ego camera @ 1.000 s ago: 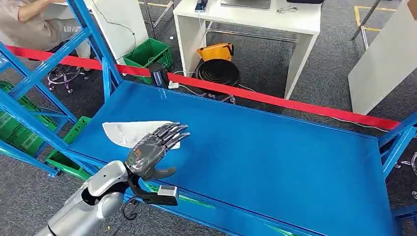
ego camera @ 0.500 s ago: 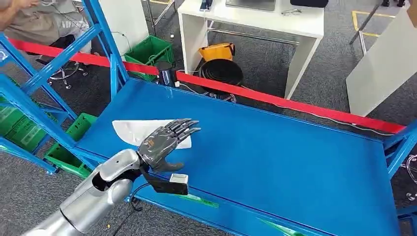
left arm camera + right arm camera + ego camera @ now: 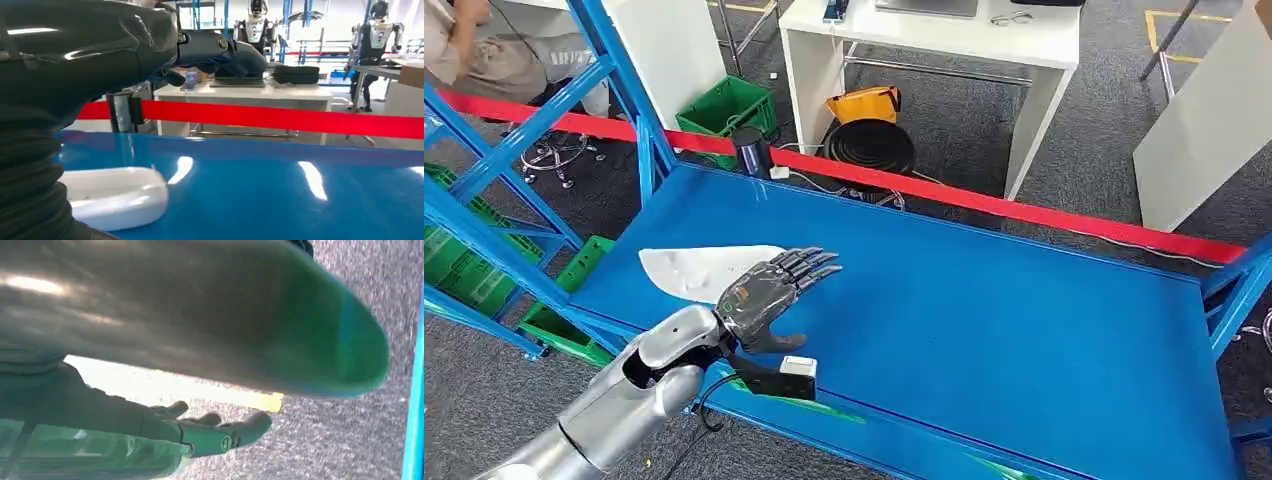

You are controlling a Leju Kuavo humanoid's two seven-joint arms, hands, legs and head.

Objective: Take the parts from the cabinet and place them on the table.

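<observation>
White part (image 3: 696, 270) lies beside spread, empty left fingers (image 3: 809, 267).

No legible text, label, brand, number or sign is showing anywhere; a small round emblem is sitting on the right hand (image 3: 200, 432), toward 6 o'clock in the right wrist view, too blurred to read.

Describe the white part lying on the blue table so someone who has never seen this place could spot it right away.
Find the big blue table with the red tape barrier along its far side. Near its left end, just beyond the robot's left hand, lies the white part, a flat, smooth, rounded piece. It is the only white thing on the blue surface.
</observation>
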